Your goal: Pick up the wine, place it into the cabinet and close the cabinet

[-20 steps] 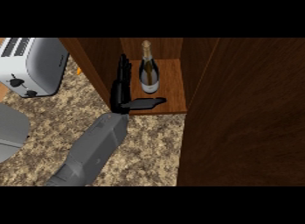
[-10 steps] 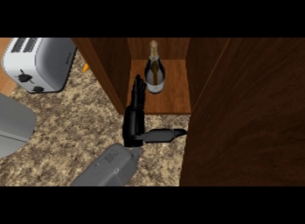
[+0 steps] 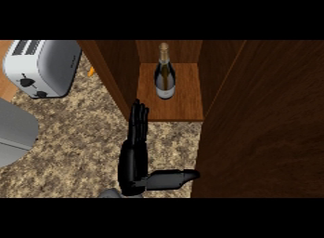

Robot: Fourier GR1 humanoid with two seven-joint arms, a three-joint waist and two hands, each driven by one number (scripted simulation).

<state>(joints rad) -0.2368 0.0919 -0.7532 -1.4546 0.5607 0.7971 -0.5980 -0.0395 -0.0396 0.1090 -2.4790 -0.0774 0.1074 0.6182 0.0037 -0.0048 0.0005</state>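
One robot hand [image 3: 134, 155] (forearm cropped), wine [image 3: 165, 76] shelved

Wine [image 3: 165, 76] in cabinet [image 3: 171, 104] — hand [image 3: 134, 158] open.

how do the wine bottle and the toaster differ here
The wine bottle is slim, dark glass with a pale neck; the toaster is wide, boxy and silver. The bottle stands inside the cabinet on its shelf; the toaster sits out on the counter. Neither is touched by a hand.
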